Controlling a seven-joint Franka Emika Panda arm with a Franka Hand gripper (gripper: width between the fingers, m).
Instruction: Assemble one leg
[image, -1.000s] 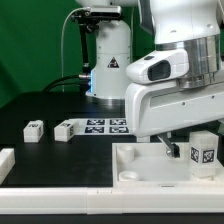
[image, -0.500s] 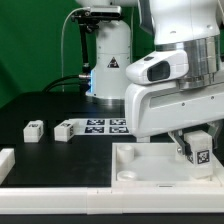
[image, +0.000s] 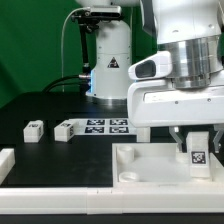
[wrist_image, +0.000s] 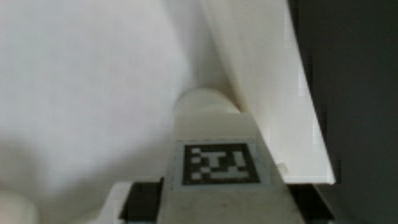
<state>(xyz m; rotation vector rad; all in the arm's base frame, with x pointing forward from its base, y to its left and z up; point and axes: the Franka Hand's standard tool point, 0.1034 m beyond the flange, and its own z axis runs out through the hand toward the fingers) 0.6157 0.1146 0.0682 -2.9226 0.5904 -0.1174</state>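
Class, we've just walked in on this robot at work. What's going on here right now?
The gripper is shut on the leg, a small white tagged block, and holds it upright at the white panel, toward the exterior view's right. In the wrist view the leg sits beside the panel's raised rim. Whether it is seated cannot be told. Two loose blocks lie by the marker board.

Exterior view: bright, diffuse light from above. White arm housing (image: 185, 95) at 3 o'clock is nearly blown out, and a soft shadow lies beneath it on the panel (image: 140, 170) at 5 o'clock. Low resolution, slight softness. Wrist view: dimmer, grey cast; leg (wrist_image: 221, 135) tag blurred.
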